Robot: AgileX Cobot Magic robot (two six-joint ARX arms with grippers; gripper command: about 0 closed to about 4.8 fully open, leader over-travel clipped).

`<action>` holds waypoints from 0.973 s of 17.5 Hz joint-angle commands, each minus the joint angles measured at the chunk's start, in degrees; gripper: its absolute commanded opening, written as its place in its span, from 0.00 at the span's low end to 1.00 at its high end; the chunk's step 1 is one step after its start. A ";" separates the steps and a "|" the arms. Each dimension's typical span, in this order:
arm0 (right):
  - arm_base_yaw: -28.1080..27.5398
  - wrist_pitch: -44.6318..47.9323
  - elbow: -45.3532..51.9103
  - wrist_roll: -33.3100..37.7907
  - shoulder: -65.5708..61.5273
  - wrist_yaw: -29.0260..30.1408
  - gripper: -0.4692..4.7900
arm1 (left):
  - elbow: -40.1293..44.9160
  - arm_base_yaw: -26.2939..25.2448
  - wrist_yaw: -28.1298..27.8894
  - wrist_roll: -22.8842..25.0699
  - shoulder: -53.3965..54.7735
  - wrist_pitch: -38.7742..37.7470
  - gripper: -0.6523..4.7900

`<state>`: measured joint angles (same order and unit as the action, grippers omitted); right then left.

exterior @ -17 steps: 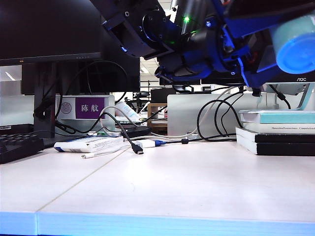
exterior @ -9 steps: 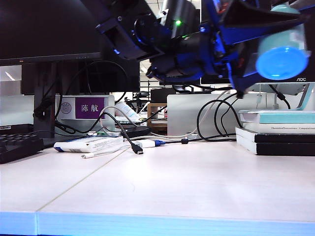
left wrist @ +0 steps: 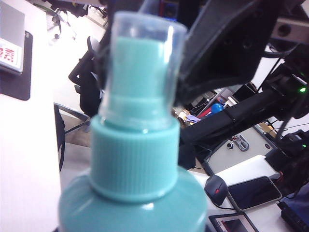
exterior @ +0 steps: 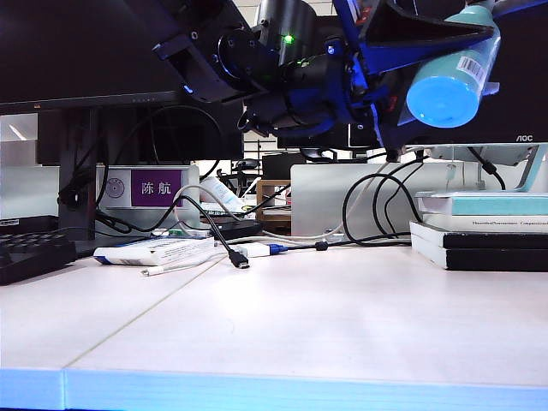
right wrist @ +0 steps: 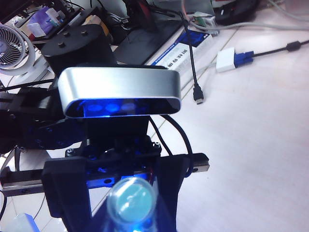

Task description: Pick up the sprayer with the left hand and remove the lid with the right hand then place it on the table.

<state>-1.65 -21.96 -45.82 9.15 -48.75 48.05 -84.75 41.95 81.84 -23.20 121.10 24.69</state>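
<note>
My left gripper is shut on the teal sprayer and holds it high above the table at the upper right, base toward the exterior camera. The left wrist view is filled by the sprayer, with the clear lid seated over its nozzle. A black part of my right gripper sits close beside the lid; whether it touches the lid is unclear. In the right wrist view the lid shows end-on between the left gripper's black fingers.
A stack of books lies at the right of the table. Cables, a white box and a keyboard sit at the back left, below the monitors. A black plug and a white adapter lie on the table.
The left arm has swung the sprayer leftward from the right edge of the exterior view. The bottle has tilted, and its barcode label now shows.
</note>
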 commanded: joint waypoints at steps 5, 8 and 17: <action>-0.44 10.12 -0.57 0.09 0.50 -1.88 0.08 | 0.07 0.83 5.44 1.90 -0.15 0.28 0.11; -0.61 13.27 -0.57 1.20 0.55 -4.59 0.08 | 0.09 0.31 2.69 2.21 -0.15 0.24 0.11; 0.17 5.90 -0.48 -2.14 -1.20 -17.16 0.08 | 1.07 -9.66 -21.94 7.37 -0.94 -7.74 0.11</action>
<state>-2.17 -14.74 -46.13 9.45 -49.80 35.16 -83.53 32.95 64.05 -19.38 121.32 19.70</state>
